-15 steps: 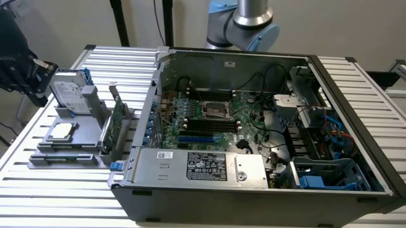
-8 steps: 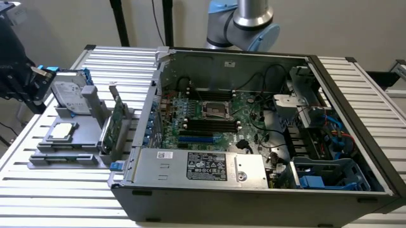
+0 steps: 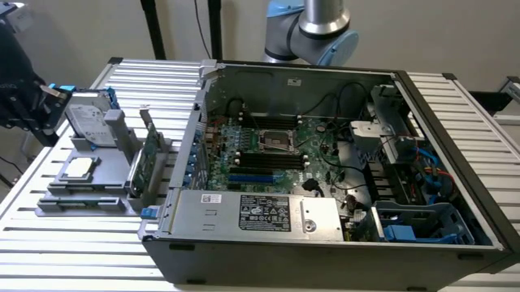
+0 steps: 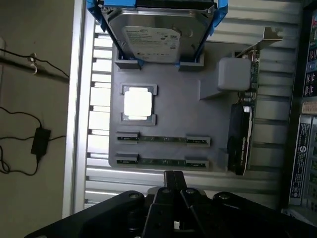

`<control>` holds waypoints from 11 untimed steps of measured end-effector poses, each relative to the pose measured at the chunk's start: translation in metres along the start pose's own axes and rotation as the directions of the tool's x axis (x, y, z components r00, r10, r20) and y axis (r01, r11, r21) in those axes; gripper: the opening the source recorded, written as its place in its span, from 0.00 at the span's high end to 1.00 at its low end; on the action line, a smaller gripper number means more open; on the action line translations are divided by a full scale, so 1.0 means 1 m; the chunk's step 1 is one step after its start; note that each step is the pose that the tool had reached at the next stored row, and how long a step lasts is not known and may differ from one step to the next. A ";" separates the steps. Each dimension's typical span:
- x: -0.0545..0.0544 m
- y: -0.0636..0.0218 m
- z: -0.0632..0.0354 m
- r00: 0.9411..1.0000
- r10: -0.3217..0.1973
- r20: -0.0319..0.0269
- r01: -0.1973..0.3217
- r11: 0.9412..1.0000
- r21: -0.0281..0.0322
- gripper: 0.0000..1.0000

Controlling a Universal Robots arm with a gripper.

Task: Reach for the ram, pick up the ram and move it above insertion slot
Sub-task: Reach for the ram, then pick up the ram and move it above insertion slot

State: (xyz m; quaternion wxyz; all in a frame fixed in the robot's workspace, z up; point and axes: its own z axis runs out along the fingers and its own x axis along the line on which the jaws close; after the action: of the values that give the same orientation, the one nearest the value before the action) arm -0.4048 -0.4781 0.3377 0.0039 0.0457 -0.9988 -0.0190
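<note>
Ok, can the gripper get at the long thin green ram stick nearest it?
Probably yes: that ram stick lies uncovered in the grey plastic holder with nothing above it, though the gripper is shut.

I see printed labels on hard drive (image 4: 156, 34) and power supply (image 3: 213, 214); lettering too small, I read nothing.

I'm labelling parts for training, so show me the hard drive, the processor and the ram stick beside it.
hard drive (image 4: 158, 37), wrist view, its silver top face.
processor (image 4: 137, 103), wrist view, middle of its bright lid.
ram stick beside the processor (image 4: 163, 140), wrist view, middle of the green board.
</note>
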 end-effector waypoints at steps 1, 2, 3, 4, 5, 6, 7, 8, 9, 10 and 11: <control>0.000 0.0000 -0.0001 1.000 -0.018 -0.001 0.018 1.000 0.000 0.89; 0.000 0.0001 -0.0001 0.999 -0.036 -0.002 0.036 0.999 0.000 0.89; 0.000 0.0001 0.0000 0.999 -0.054 -0.002 0.054 0.999 0.000 0.89; 0.000 0.0001 0.0001 0.997 -0.072 -0.003 0.072 0.997 0.000 0.89; 0.000 0.0001 0.0001 0.996 -0.089 -0.004 0.089 0.996 0.000 0.89; 0.000 0.0002 0.0001 0.994 -0.109 -0.004 0.109 0.994 0.001 0.89; 0.000 0.0001 0.0001 0.992 -0.127 -0.005 0.127 0.992 0.001 0.89; 0.000 0.0001 0.0001 0.989 -0.145 -0.006 0.145 0.989 0.001 0.89; 0.000 0.0001 0.0002 0.987 -0.162 -0.006 0.162 0.987 0.001 0.89; 0.000 0.0001 0.0002 0.984 -0.180 -0.007 0.180 0.984 0.001 0.89; 0.000 0.0001 0.0002 0.980 -0.197 -0.008 0.197 0.980 0.001 0.89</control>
State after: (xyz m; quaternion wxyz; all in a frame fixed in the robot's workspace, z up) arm -0.4048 -0.4780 0.3375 0.0059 0.1445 -0.9893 -0.0184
